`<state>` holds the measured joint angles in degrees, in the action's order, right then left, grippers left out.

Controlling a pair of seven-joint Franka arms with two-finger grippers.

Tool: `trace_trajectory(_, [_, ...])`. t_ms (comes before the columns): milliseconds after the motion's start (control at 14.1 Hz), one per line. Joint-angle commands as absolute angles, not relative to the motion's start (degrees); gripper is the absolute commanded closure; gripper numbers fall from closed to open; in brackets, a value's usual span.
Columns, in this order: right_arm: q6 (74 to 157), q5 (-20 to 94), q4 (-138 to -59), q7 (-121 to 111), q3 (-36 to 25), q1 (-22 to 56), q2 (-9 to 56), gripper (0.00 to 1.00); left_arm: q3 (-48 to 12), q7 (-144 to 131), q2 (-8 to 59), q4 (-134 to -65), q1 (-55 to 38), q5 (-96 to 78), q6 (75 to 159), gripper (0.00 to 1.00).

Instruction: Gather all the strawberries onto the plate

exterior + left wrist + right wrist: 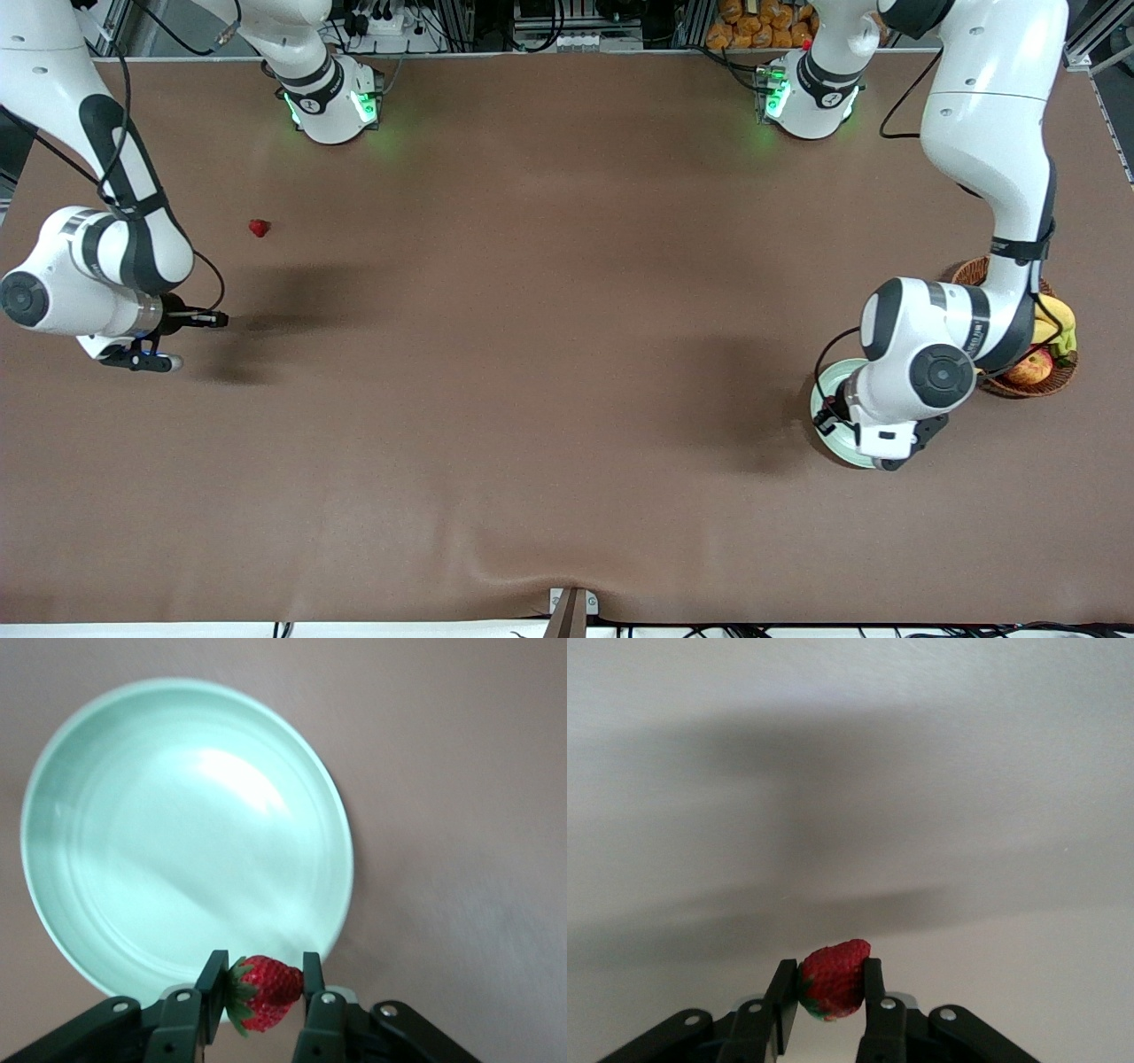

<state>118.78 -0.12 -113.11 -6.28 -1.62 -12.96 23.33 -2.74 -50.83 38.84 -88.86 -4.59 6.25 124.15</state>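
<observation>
Already the left gripper (261, 979) pinches a strawberry (264, 992) over the plate (106, 815) rim; the right gripper (830, 983) clamps another strawberry (833, 979) at the table's right-arm edge.

In the front view the left arm's wrist covers most of the round pale mint-green plate (826, 390), leaving only a crescent of rim beside the left gripper (261, 979), whose fingers show there. The small red strawberry with a green cap (264, 991) it clamps shows only in the left wrist view. The brown woven wicker basket (1054, 377) is half hidden by the forearm. The right gripper (830, 985) and its own red strawberry (833, 980) are across the table from that wrist.
</observation>
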Motion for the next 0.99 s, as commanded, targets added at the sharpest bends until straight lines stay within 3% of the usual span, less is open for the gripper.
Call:
trace_trajectory(0, [110.2, 2.7, -107.2, -3.2, -1.7, -11.0, 22.8, 1.0, -3.4, -51.3, 38.9, -89.1, -2.8, 7.7, 126.3, 0.91])
trace_trajectory(71, [108.5, 2.8, -106.2, -0.8, -1.6, -10.1, 22.8, 1.0, -3.5, -50.7, 38.9, -89.1, -1.9, 7.8, 126.7, 0.5])
trace_trajectory(142, [107.7, 3.2, -105.8, 1.5, -1.5, -8.9, 22.7, 1.0, -3.5, -49.8, 38.8, -89.3, -1.5, 7.8, 126.7, 0.0])
trace_trajectory(497, [103.3, 9.3, -102.3, 14.5, -1.0, -2.4, 22.7, 1.0, -4.3, -49.5, 36.5, -91.8, -2.1, 7.7, 126.7, 0.0])
trace_trajectory(924, [102.7, 19.8, -99.5, 34.0, -1.0, 8.7, 22.9, 1.0, -12.0, -49.1, 31.6, -97.4, -2.0, 7.7, 126.7, 0.0])
